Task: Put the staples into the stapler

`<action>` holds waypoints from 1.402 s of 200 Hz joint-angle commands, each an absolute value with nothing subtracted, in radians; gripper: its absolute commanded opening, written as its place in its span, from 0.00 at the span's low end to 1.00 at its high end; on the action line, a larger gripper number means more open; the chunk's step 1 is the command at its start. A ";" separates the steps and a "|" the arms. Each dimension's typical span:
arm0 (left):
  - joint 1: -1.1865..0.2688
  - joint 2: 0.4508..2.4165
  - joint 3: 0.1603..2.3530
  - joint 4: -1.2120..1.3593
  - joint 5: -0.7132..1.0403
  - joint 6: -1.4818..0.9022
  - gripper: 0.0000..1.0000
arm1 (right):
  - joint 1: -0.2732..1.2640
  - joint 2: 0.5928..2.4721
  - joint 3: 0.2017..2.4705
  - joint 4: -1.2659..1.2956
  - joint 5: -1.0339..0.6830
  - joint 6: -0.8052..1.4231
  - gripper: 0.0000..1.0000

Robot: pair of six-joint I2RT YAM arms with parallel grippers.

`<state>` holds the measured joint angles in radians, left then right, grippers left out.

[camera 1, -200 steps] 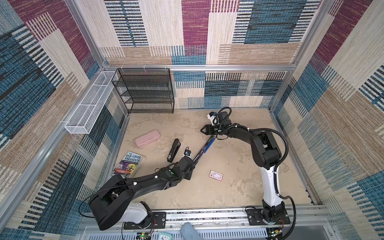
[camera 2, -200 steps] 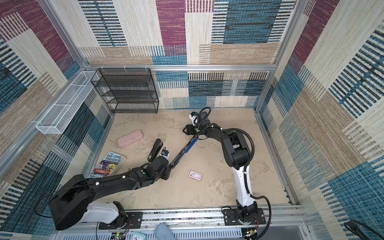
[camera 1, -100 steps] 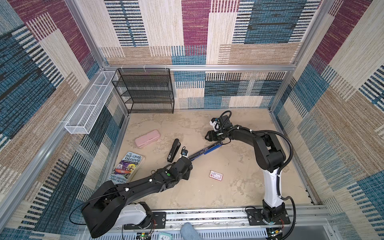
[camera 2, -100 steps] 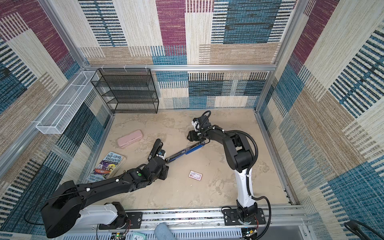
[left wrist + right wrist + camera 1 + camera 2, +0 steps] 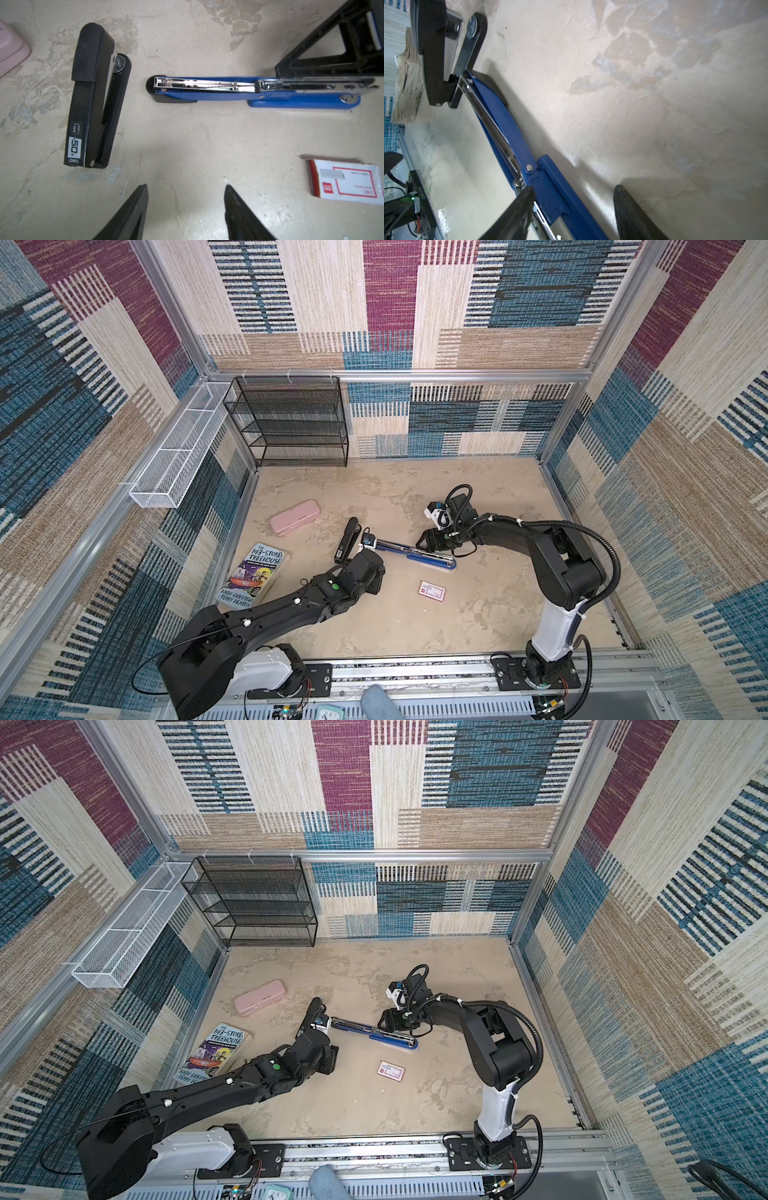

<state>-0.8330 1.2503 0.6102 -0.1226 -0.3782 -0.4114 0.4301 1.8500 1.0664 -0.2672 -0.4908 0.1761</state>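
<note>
Long blue metal stapler lies swung open, seemingly unloaded; small white red-edged staple box near it sits closed; both arms' jaws gape wide, empty

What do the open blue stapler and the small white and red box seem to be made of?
The blue stapler: body looks painted metal or hard plastic, smooth and slightly glossy; its inner rail is bright mirror-like metal, probably chrome-plated steel. The staple box: matt printed cardboard, with soft, slightly worn edges.

Blue stapler now more crosswise
</note>
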 commanded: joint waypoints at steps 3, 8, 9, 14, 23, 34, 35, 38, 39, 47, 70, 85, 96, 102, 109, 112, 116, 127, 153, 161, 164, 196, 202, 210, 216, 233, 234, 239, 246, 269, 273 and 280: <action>-0.831 1.260 0.626 -0.127 -0.397 -0.391 0.62 | 0.451 1.838 1.069 -0.231 -0.489 0.129 0.65; -0.831 1.261 0.627 -0.128 -0.396 -0.391 0.62 | 0.455 1.840 1.075 -0.234 -0.482 0.123 0.65; -0.831 1.261 0.628 -0.129 -0.396 -0.391 0.62 | 0.456 1.842 1.076 -0.234 -0.481 0.122 0.65; -0.831 1.262 0.629 -0.130 -0.395 -0.393 0.62 | 0.462 1.845 1.080 -0.237 -0.479 0.116 0.65; -0.831 1.260 0.629 -0.132 -0.394 -0.394 0.62 | 0.476 1.848 1.085 -0.238 -0.469 0.106 0.65; -0.832 1.258 0.629 -0.138 -0.398 -0.397 0.62 | 0.495 1.851 1.088 -0.241 -0.452 0.092 0.65; -0.832 1.258 0.629 -0.138 -0.398 -0.397 0.62 | 0.497 1.850 1.088 -0.241 -0.452 0.091 0.65; -0.831 1.257 0.629 -0.139 -0.399 -0.398 0.62 | 0.501 1.851 1.087 -0.239 -0.447 0.089 0.65; -0.831 1.257 0.629 -0.139 -0.399 -0.399 0.62 | 0.502 1.850 1.086 -0.239 -0.446 0.088 0.65; -0.831 1.253 0.627 -0.141 -0.402 -0.399 0.62 | 0.514 1.853 1.085 -0.238 -0.435 0.080 0.65; -0.831 1.246 0.621 -0.143 -0.404 -0.396 0.62 | 0.555 1.863 1.087 -0.251 -0.373 0.055 0.65; -0.831 1.246 0.621 -0.142 -0.408 -0.393 0.62 | 0.586 1.877 1.096 -0.268 -0.293 0.040 0.64; -0.830 1.248 0.622 -0.143 -0.411 -0.391 0.62 | 0.606 1.891 1.103 -0.280 -0.223 0.035 0.63; -0.830 1.248 0.623 -0.142 -0.412 -0.390 0.62 | 0.615 1.901 1.110 -0.287 -0.184 0.034 0.62; -0.830 1.249 0.623 -0.140 -0.413 -0.390 0.62 | 0.623 1.912 1.118 -0.296 -0.144 0.037 0.61; -0.829 1.249 0.623 -0.141 -0.413 -0.390 0.62 | 0.624 1.916 1.123 -0.300 -0.130 0.040 0.60; -0.830 1.249 0.623 -0.140 -0.414 -0.390 0.62 | 0.625 1.923 1.128 -0.304 -0.104 0.045 0.59; -0.829 1.250 0.624 -0.141 -0.414 -0.388 0.62 | 0.626 1.933 1.135 -0.304 -0.056 0.054 0.56; -0.827 1.249 0.626 -0.147 -0.415 -0.388 0.62 | 0.624 1.931 1.138 -0.284 0.044 0.077 0.49; -0.826 1.248 0.627 -0.151 -0.416 -0.388 0.62 | 0.621 1.927 1.141 -0.279 0.075 0.083 0.48; -0.825 1.246 0.627 -0.151 -0.417 -0.388 0.62 | 0.620 1.927 1.143 -0.278 0.084 0.086 0.47; -0.822 1.240 0.629 -0.155 -0.431 -0.387 0.62 | 0.555 1.948 1.184 -0.287 0.158 0.150 0.41; -0.820 1.239 0.632 -0.156 -0.433 -0.389 0.63 | 0.534 1.957 1.196 -0.296 0.162 0.171 0.40; -0.818 1.240 0.636 -0.163 -0.436 -0.393 0.64 | 0.504 1.967 1.211 -0.308 0.155 0.199 0.38; -0.816 1.242 0.641 -0.167 -0.436 -0.397 0.64 | 0.484 1.971 1.221 -0.313 0.150 0.221 0.38; -0.806 1.244 0.657 -0.187 -0.436 -0.408 0.64 | 0.442 1.979 1.237 -0.317 0.135 0.271 0.38; -0.805 1.244 0.658 -0.189 -0.437 -0.409 0.64 | 0.441 1.980 1.238 -0.318 0.134 0.272 0.38; -0.800 1.247 0.664 -0.199 -0.440 -0.416 0.65 | 0.433 1.983 1.243 -0.321 0.139 0.286 0.38; -0.793 1.248 0.673 -0.212 -0.438 -0.426 0.65 | 0.425 1.987 1.254 -0.330 0.147 0.307 0.38; -0.748 1.260 0.708 -0.270 -0.413 -0.461 0.65 | 0.400 1.997 1.276 -0.348 0.164 0.345 0.39; -0.738 1.262 0.716 -0.280 -0.405 -0.467 0.65 | 0.396 1.997 1.278 -0.348 0.163 0.348 0.39; -0.722 1.265 0.726 -0.293 -0.387 -0.472 0.65 | 0.392 1.993 1.280 -0.348 0.160 0.351 0.40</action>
<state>-0.7631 1.2552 0.6910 -0.2180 -0.4133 -0.4244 0.4095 1.9900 1.2671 -0.2989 0.1371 0.2825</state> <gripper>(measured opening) 0.652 0.391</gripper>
